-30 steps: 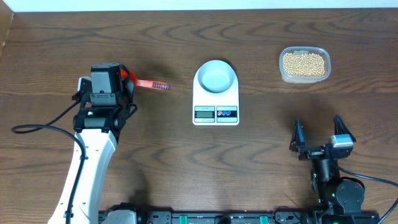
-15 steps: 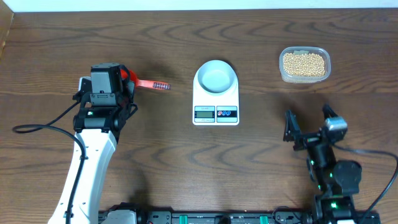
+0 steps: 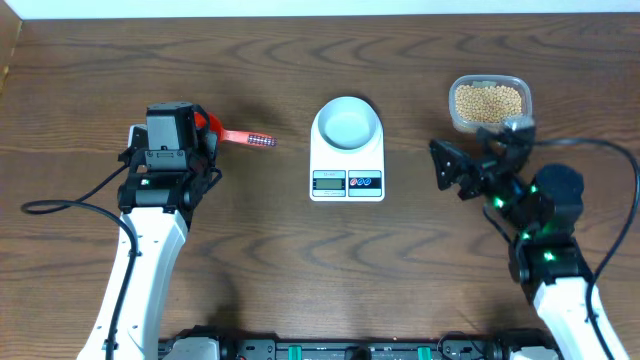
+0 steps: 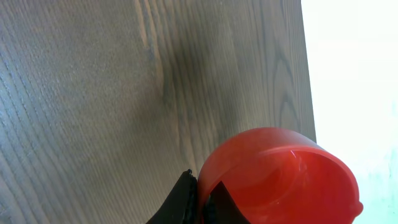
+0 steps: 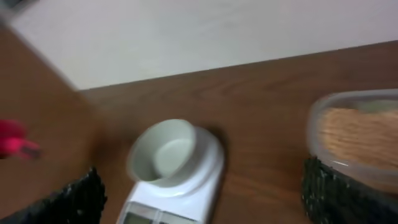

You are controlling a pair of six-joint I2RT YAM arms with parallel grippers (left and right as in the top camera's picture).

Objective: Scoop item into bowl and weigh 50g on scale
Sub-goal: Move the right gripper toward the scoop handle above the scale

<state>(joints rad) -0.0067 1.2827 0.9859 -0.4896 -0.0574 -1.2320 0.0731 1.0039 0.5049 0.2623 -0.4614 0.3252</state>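
Beans [image 3: 489, 102] fill a clear tub [image 3: 455, 120] well to the right of the scale [image 3: 347, 182], and the bowl [image 3: 346, 123] sits on the scale's far end (above the display). The right gripper [image 3: 478, 152] hangs between scale and tub, close to the tub, fingers spread wide and holding nothing. Left of the scale, the left gripper [image 3: 200, 126] pinches the cup rim of a red scoop [image 3: 248, 137], whose handle points toward the scale.

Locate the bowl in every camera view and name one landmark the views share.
Overhead: bowl top centre, sitting on the scale.
Left wrist: not in view.
Right wrist: bowl lower left of centre, on the scale.
Shared landmark: the bean tub, right of the bowl in overhead and right wrist.
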